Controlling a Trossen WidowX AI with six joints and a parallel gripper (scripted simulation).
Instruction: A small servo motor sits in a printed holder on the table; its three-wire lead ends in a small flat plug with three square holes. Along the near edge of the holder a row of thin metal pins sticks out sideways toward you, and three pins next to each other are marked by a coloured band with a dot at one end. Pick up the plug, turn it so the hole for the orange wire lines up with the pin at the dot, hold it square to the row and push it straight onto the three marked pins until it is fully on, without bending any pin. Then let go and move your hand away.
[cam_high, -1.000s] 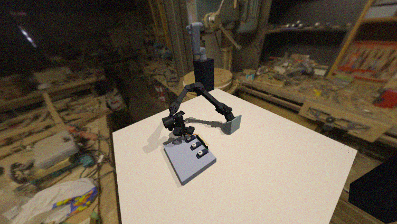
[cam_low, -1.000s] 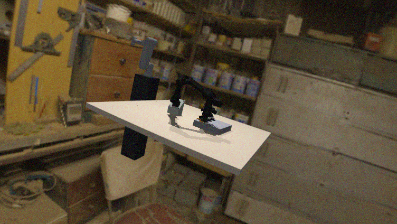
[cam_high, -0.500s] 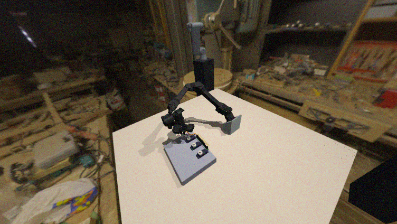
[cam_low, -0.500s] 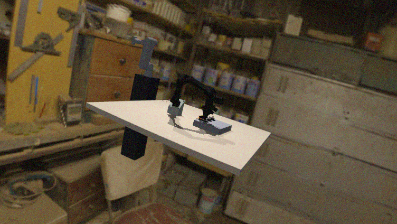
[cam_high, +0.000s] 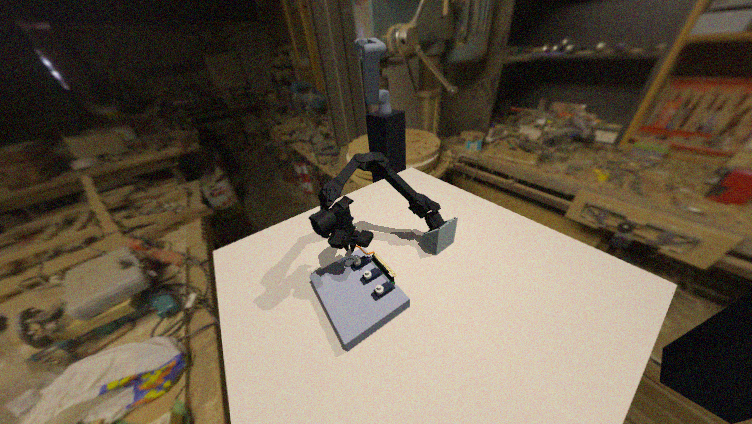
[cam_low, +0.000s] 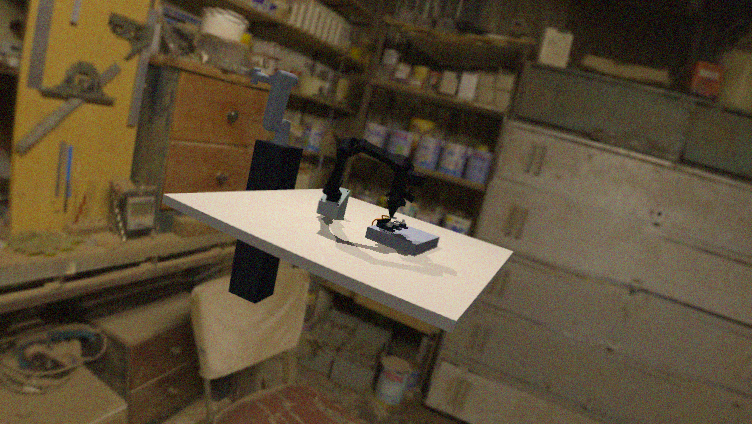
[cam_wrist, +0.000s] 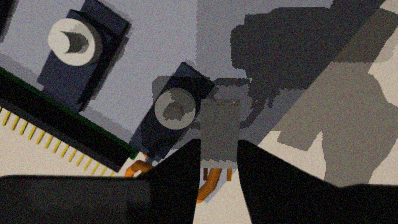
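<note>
My gripper (cam_high: 351, 250) (cam_low: 391, 215) (cam_wrist: 218, 147) is shut on the plug, with one finger against each long side. The plug (cam_wrist: 220, 127) is flat and grey, with its wire end toward the bottom of the wrist view. The orange and brown wires (cam_wrist: 214, 179) leave that end. The holder (cam_high: 344, 310) (cam_low: 421, 241) (cam_wrist: 145, 30) is a blue-grey block. The nearest servo motor (cam_wrist: 175, 107) (cam_high: 358, 261) is dark with a round pale top, just left of the plug. The pin row (cam_wrist: 60, 147) lies farther left, at an angle to the plug. The coloured band and dot cannot be made out.
Two more dark servos (cam_high: 368, 275) (cam_high: 381, 289) sit on the holder. A dark green-edged strip (cam_wrist: 50, 105) runs behind the pins. Orange wire (cam_wrist: 137, 167) loops between the nearest servo and the left finger. The arm's base plate (cam_high: 441, 238) (cam_low: 331, 209) stands on the white table (cam_high: 500, 316) (cam_low: 263, 226).
</note>
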